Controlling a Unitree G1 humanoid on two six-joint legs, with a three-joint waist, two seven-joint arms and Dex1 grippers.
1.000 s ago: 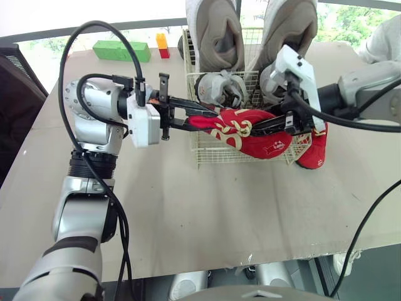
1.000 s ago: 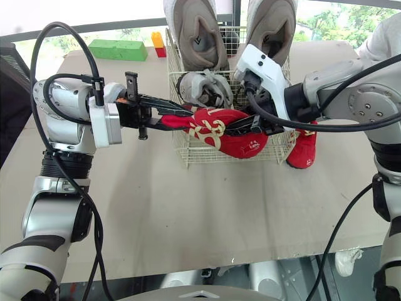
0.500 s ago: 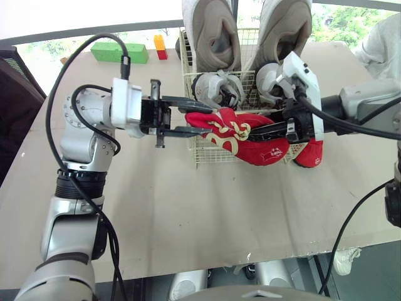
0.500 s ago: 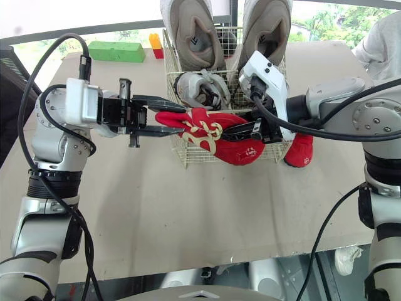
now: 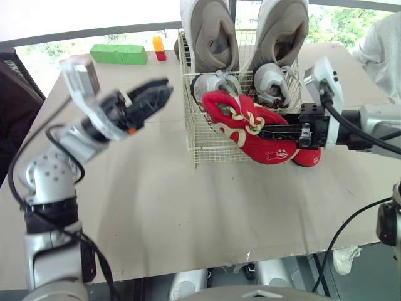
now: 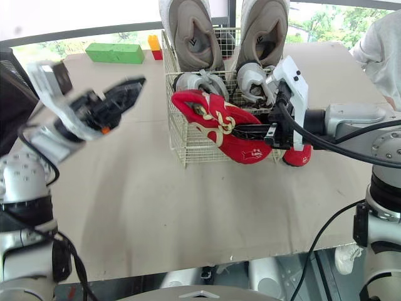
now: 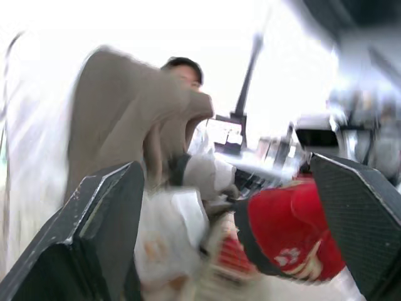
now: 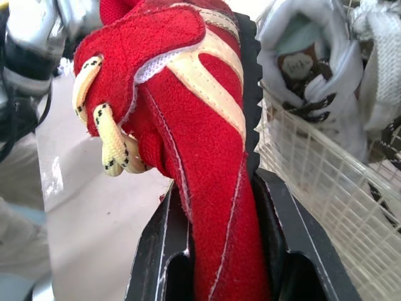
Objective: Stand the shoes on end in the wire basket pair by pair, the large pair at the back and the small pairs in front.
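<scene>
Red shoe (image 5: 250, 132): your right gripper (image 5: 266, 133) is clamped on it, one finger on each side. The shoe is tilted across the front wall of the wire basket (image 5: 207, 141), with its high end at the rim.
Other red shoe (image 5: 307, 157): it lies on the table just beside the basket, on your right.
In the basket: two big tan shoes (image 5: 213, 31) stand on end at the back. Two small grey shoes (image 5: 270, 78) stand in front of them.
Left gripper (image 5: 150, 97): it is up in the air, well away from the basket, with its fingers apart and nothing in them.
Table (image 5: 188, 213): it is flat and tan. At its far edge you see a green block (image 5: 119, 54) and small yellow and red blocks (image 5: 160, 47).
Room: green trees (image 5: 351, 19) show through a bright window. A person's grey sleeve (image 5: 382, 37) is at the far right.
Writing: the red shoe has a small white mark (image 5: 282, 152) on its side. You cannot read it.
</scene>
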